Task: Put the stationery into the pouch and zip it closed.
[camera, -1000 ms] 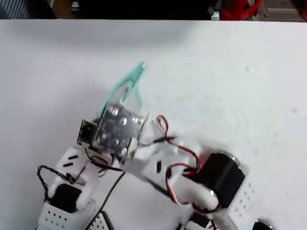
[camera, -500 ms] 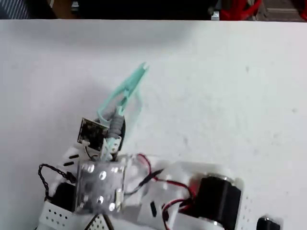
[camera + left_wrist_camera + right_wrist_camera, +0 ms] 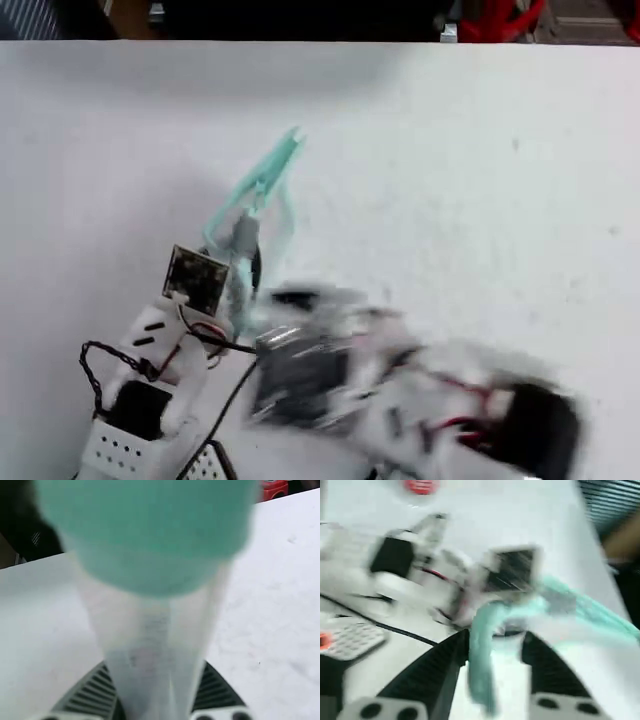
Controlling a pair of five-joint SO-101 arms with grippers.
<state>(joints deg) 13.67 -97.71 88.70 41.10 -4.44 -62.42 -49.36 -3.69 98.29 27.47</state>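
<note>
Holds pouch (image 3: 262,180) clamped in left gripper (image 3: 157,695), right gripper (image 3: 495,639) spread apart beside it; risks knocking pouch loose on contact.

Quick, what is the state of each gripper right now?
Left gripper: shut on the pouch.
Right gripper: open, holding nothing.

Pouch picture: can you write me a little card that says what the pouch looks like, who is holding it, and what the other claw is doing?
pouch: see-through with a teal edge, held above the white table
left gripper: shut on the pouch's lower end
right gripper: open, with a teal strip of the pouch between its jaws
zipped shut: cannot tell
</note>
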